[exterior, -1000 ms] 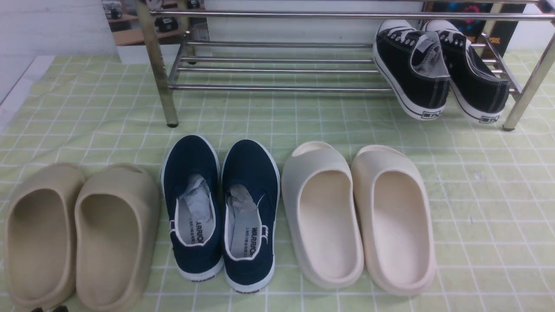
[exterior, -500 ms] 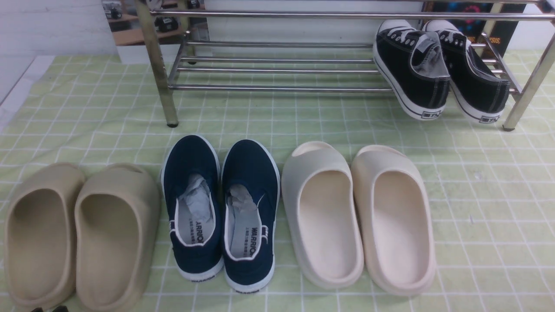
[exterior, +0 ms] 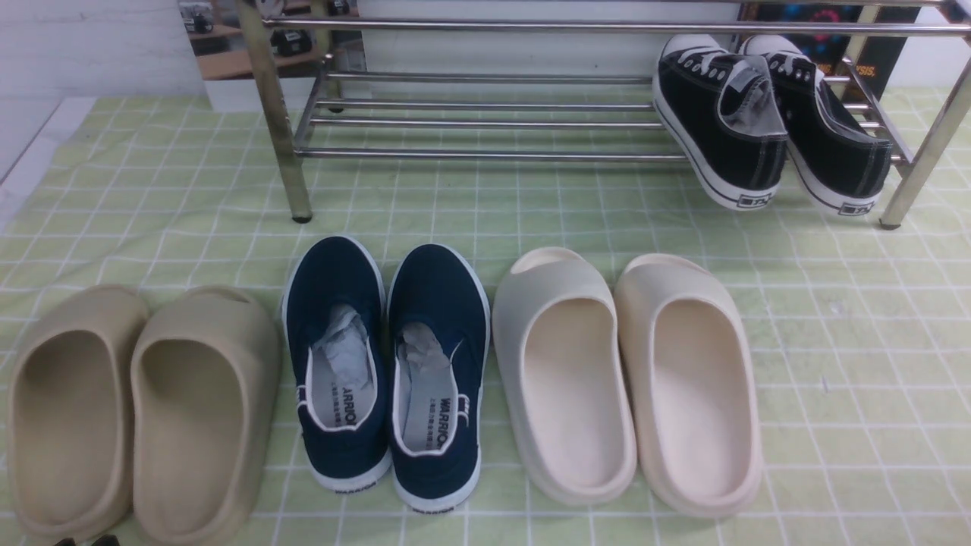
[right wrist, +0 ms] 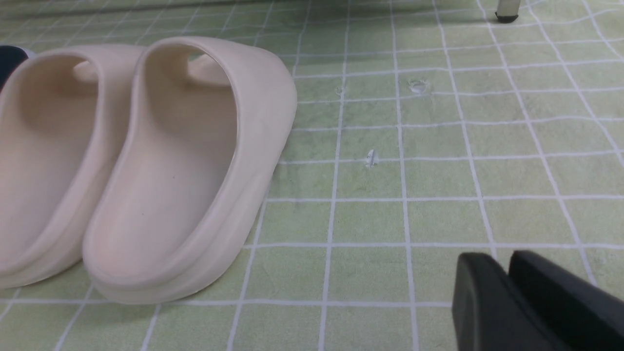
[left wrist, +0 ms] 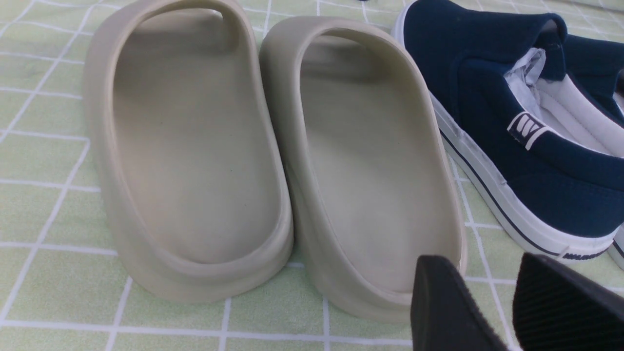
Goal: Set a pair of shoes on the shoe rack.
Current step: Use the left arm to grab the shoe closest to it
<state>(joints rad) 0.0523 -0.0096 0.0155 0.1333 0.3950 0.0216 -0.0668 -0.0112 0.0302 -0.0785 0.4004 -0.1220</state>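
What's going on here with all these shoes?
A two-armed robot is meant to put the navy slip-on shoes on the chrome shoe rack. Nothing is picked up yet: the pair sits on the green checked cloth between beige slides and cream slides. The left gripper hangs low by the beige slides, open and empty; the right gripper is beside the cream slides, holding nothing. Black sneakers rest on the rack.

"WARRIOR" inside the navy shoes

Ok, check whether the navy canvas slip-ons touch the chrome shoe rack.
Apart: front view shows green checked cloth between navy canvas slip-ons and chrome shoe rack.
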